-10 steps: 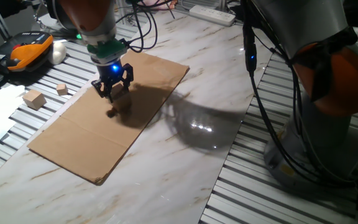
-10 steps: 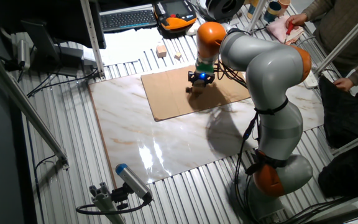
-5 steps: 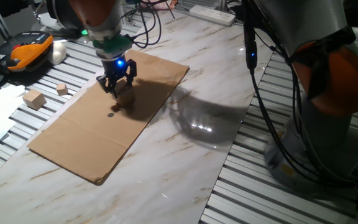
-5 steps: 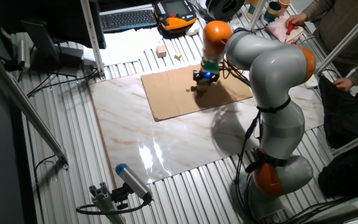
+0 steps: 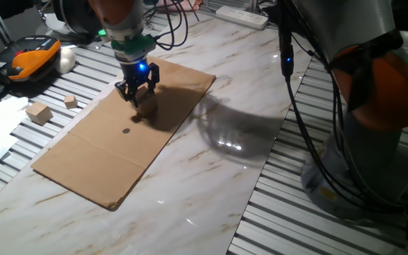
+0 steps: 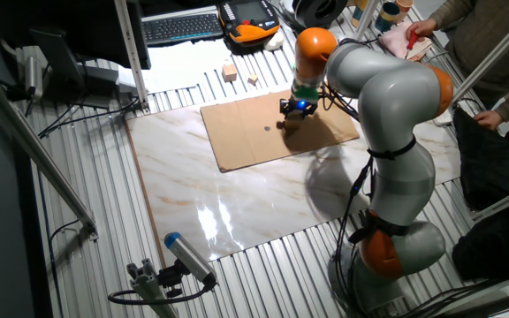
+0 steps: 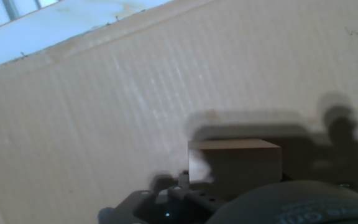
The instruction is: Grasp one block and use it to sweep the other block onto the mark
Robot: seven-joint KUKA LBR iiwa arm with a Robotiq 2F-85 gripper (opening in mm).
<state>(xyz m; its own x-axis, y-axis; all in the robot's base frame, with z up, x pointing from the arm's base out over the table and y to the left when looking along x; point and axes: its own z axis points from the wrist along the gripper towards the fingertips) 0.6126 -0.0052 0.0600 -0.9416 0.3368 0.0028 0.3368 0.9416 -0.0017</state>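
My gripper (image 5: 138,97) stands over the far part of the cardboard sheet (image 5: 98,159). A light-tan wooden block (image 5: 146,106) sits between its fingers, and the jaws look closed on it, low over the sheet. In the hand view the block (image 7: 235,167) fills the lower middle, right in front of the hand. The mark (image 5: 126,130), a small dark dot, lies bare on the cardboard, nearer the camera and left of the gripper. The other fixed view shows the gripper (image 6: 297,112) to the right of the mark (image 6: 267,127).
Two loose tan cubes lie on the slatted surface left of the cardboard, a bigger one (image 5: 40,112) and a much smaller one (image 5: 71,101). An orange-black device (image 5: 30,57) and papers lie at the far left. The arm's base (image 5: 374,106) and cables stand on the right.
The gripper has moved with the block away from the mark, toward the far right of the cardboard. The mark, shadowed a second ago, now lies uncovered. The loose cubes have not moved.
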